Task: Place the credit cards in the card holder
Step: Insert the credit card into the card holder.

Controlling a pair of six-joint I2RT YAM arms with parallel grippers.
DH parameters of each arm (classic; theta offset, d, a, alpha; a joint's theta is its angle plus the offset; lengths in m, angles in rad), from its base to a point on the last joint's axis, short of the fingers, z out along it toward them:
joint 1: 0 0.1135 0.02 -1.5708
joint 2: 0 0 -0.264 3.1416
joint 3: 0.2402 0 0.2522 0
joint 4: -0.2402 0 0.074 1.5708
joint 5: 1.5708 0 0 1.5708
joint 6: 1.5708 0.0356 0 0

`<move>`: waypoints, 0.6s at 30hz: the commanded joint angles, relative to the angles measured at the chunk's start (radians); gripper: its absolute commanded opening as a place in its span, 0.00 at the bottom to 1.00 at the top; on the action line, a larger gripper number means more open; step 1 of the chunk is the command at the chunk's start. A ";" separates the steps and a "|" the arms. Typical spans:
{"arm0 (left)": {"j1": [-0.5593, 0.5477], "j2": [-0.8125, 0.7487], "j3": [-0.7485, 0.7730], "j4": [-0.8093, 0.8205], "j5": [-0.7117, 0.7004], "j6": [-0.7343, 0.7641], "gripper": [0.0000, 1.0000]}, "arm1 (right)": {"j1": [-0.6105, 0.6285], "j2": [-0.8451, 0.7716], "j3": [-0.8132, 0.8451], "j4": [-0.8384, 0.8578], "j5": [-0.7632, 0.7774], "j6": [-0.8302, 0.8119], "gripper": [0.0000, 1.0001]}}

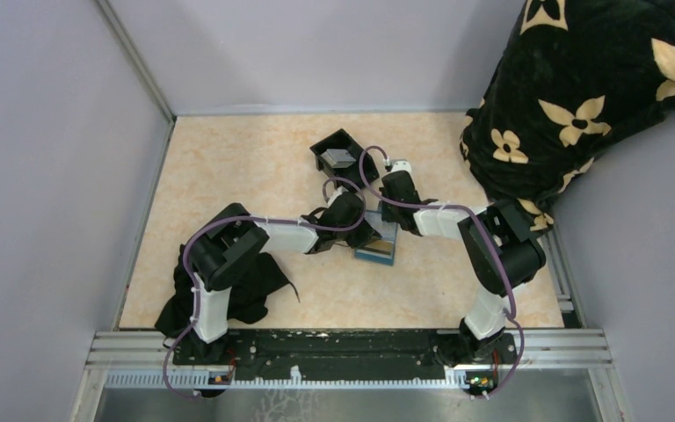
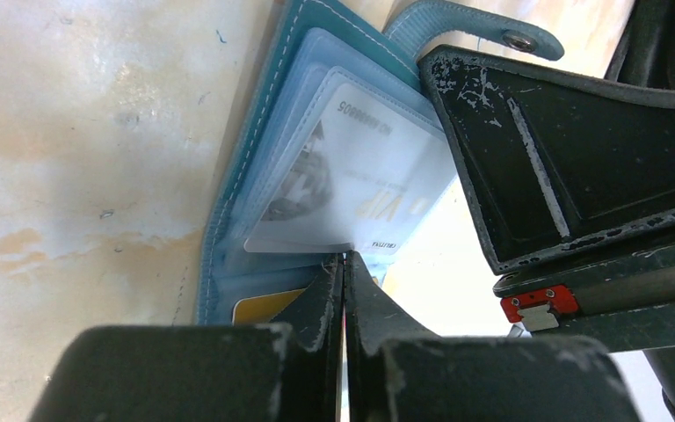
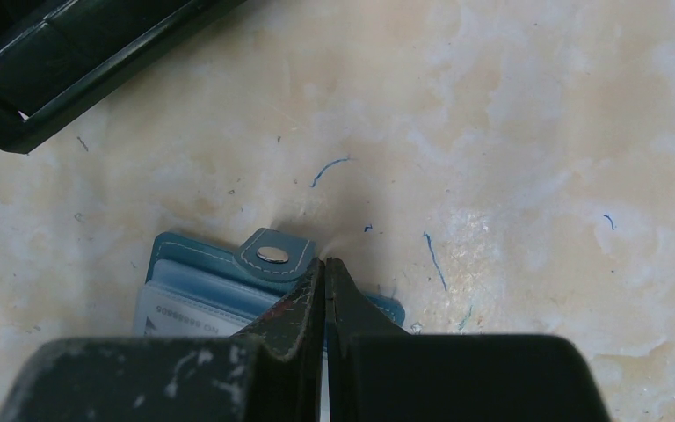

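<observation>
1. Left arm first: the elbow is folded out to the side and the white forearm runs in toward the middle of the table (image 1: 228, 176), wrist tipped down.
2. The left pincer (image 2: 344, 262) has its scuffed black jaws pressed together. The tips sit right at the near edge of the grey card (image 2: 360, 167); I cannot tell whether that edge is nipped.
3. Right arm mirrors it: elbow high and out to its side, forearm angled in to meet the left wrist.
4. The right pincer (image 3: 323, 262) is pressed together too, with what looks like the card holder's thin edge between the jaws. Its tips are on the far rim of the card holder (image 2: 255, 132), just beside the snap tab (image 3: 272, 255).
5. The card holder lies open and flat beneath both pincers: teal leather-look cover, pale stitching, rounded strap with a small metal stud.
6. Straight ahead of the left pincer, cloudy clear plastic sleeves (image 2: 303, 79) fan out, and the grey card, thin, glossy and printed, lies partly in 1 of them.
7. Just to the left of the left pincer's tips, a yellow card (image 2: 264, 308) peeks from a lower pocket.
8. Beyond the right pincer sits a black tray (image 1: 341, 156), hard plastic with square walls.
9. The table is pale marbled peach, scratched and speckled.
</observation>
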 commanded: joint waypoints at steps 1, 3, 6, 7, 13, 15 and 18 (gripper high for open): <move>0.005 0.011 -0.022 -0.066 -0.057 0.026 0.03 | 0.046 0.069 -0.075 -0.226 -0.152 0.030 0.00; 0.004 0.010 -0.024 -0.067 -0.058 0.026 0.01 | 0.046 0.070 -0.075 -0.224 -0.153 0.030 0.00; 0.005 0.005 -0.026 -0.062 -0.062 0.028 0.00 | 0.046 0.072 -0.075 -0.224 -0.155 0.030 0.00; 0.005 0.005 -0.026 -0.060 -0.063 0.028 0.00 | 0.046 0.073 -0.076 -0.224 -0.155 0.030 0.00; 0.005 -0.032 -0.082 0.031 -0.061 0.034 0.00 | 0.046 0.074 -0.076 -0.224 -0.155 0.030 0.00; 0.005 -0.039 -0.090 0.043 -0.061 0.038 0.00 | 0.046 0.075 -0.075 -0.225 -0.155 0.030 0.00; 0.002 -0.045 -0.093 0.043 -0.053 0.052 0.00 | 0.046 0.075 -0.074 -0.226 -0.154 0.031 0.00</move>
